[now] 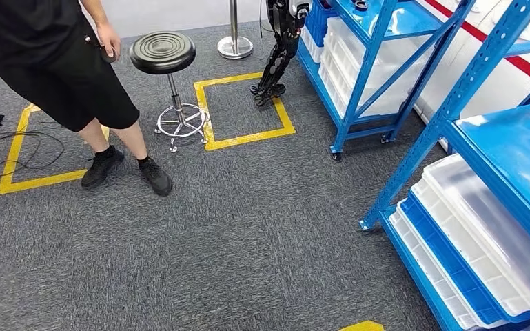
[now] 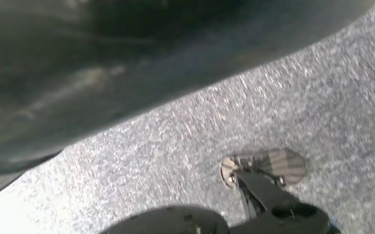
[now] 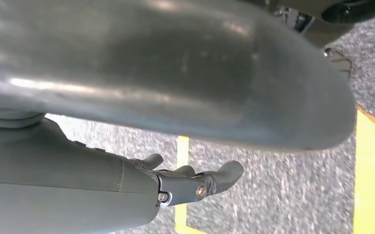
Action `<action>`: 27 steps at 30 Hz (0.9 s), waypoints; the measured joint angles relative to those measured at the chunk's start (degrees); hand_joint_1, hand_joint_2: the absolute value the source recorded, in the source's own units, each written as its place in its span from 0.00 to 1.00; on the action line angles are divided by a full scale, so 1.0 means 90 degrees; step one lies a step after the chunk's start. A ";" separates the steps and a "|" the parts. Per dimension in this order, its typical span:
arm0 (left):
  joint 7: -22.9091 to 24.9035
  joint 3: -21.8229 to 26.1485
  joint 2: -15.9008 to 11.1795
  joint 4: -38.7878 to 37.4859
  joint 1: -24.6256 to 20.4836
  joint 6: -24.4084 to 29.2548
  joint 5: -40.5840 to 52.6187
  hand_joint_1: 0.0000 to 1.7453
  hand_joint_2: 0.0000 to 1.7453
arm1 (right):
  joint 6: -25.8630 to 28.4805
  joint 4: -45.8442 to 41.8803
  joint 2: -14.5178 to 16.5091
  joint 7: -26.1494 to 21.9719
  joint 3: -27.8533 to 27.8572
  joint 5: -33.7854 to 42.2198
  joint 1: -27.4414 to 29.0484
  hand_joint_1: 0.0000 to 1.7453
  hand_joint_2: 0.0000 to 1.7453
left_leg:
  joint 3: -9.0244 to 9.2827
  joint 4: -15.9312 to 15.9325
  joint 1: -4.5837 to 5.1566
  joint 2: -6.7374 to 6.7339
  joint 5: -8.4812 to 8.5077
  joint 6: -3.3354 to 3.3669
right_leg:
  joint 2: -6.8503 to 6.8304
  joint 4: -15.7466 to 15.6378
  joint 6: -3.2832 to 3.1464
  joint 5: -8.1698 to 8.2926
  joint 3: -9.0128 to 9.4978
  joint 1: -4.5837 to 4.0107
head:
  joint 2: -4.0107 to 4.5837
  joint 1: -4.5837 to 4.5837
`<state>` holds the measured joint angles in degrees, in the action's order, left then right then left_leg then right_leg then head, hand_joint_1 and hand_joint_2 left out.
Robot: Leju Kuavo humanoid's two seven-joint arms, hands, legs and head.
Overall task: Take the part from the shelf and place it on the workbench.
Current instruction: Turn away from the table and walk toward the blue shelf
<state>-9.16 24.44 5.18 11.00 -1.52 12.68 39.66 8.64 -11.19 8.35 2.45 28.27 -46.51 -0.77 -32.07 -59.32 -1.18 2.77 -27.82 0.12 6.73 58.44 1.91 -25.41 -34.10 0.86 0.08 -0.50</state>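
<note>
Right hand (image 3: 195, 183) hangs loose over the carpet, fingers apart, holding nothing; can't tell about the left.

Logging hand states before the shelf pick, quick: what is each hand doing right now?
Left hand: cannot be told.
Right hand: holds nothing, fingers look apart; open.

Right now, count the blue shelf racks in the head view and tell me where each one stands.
2. One blue rack stands at the back, right of the yellow floor square. The other blue rack is close by at the right edge, holding white trays. More may lie outside the frame.
</note>
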 joint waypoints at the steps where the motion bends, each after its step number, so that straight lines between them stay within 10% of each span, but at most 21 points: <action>1: -0.0005 0.0000 0.0000 0.0002 0.0001 0.0002 0.0001 0.00 0.00 | -0.0001 0.0000 0.0001 0.0000 0.0008 0.0000 0.0003 0.00 0.00 | 0.0012 0.0025 -0.0001 -0.0072 0.0013 0.0057 | -0.0147 0.0128 0.0011 -0.0063 -0.0080 0.0000 | 0.0001 0.0008; 3: -0.0014 0.0000 0.0000 0.0004 0.0012 0.0002 0.0001 0.00 0.00 | -0.0001 0.0000 0.0003 0.0000 0.0018 -0.0001 -0.0019 0.00 0.00 | 0.0029 0.0059 0.0006 -0.0236 0.0021 0.0137 | -0.0523 0.0769 -0.0011 -0.0360 -0.0415 -0.0009 | 0.0001 0.0032; 6: -0.0017 0.0002 -0.0002 0.0004 0.0024 0.0005 0.0009 0.00 0.00 | -0.0005 0.0000 0.0016 0.0000 0.0019 -0.0007 -0.0037 0.00 0.00 | 0.0027 0.0059 0.0027 -0.0509 -0.0002 0.0168 | -0.0678 0.1825 0.0016 -0.0725 -0.0991 0.0011 | 0.0001 0.0042; 9: -0.0017 0.0003 0.0000 0.0004 0.0019 0.0012 0.0030 0.00 0.00 | -0.0011 0.0000 0.0020 0.0000 0.0024 -0.0019 -0.0024 0.00 0.00 | 0.0066 0.0057 0.0030 -0.0731 -0.0041 0.0128 | -0.0895 0.0968 0.0173 -0.0358 -0.0545 0.0031 | 0.0001 0.0050; 12: -0.0016 0.0016 -0.0008 0.0003 0.0023 0.0016 0.0039 0.00 0.00 | -0.0013 0.0000 0.0033 0.0000 0.0026 -0.0032 -0.0069 0.00 0.00 | 0.0157 0.0052 0.0087 -0.0934 -0.0132 0.0013 | -0.1323 0.0058 0.0129 -0.0050 -0.0025 -0.0019 | 0.0001 0.0051; 15: -0.0012 0.0044 -0.0007 0.0005 -0.0002 0.0018 0.0044 0.00 0.00 | -0.0014 0.0000 0.0036 0.0000 0.0027 -0.0032 -0.0069 0.00 0.00 | 0.0285 0.0075 0.0059 -0.1058 -0.0212 -0.0110 | -0.1113 0.0006 -0.0022 0.0002 -0.0009 -0.0034 | 0.0001 0.0031; 21: -0.0012 0.0066 -0.0003 -0.0002 0.0031 0.0013 0.0044 0.00 0.00 | -0.0018 0.0000 0.0048 0.0000 0.0033 -0.0036 -0.0066 0.00 0.00 | -0.0532 -0.1671 0.0004 -0.0303 -0.1051 -0.0165 | -0.0571 -0.0036 -0.0210 0.0024 0.0086 -0.0013 | 0.0000 -0.0027; 27: -0.0012 0.0075 -0.0002 -0.0011 0.0029 0.0006 0.0045 0.00 0.00 | -0.0018 0.0000 0.0047 0.0000 0.0041 -0.0048 -0.0063 0.00 0.00 | 0.0008 -0.0090 -0.0075 0.0133 -0.0064 -0.0166 | -0.0030 0.0020 -0.0105 -0.0015 0.0093 -0.0030 | 0.0001 -0.0028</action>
<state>-9.27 25.11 5.16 10.90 -1.25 12.73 40.07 8.48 -11.19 8.78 2.45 28.64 -46.94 -1.34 -32.00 -60.12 -1.85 3.96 -28.39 -1.37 6.46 58.61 0.97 -25.55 -33.26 0.59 0.09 -0.75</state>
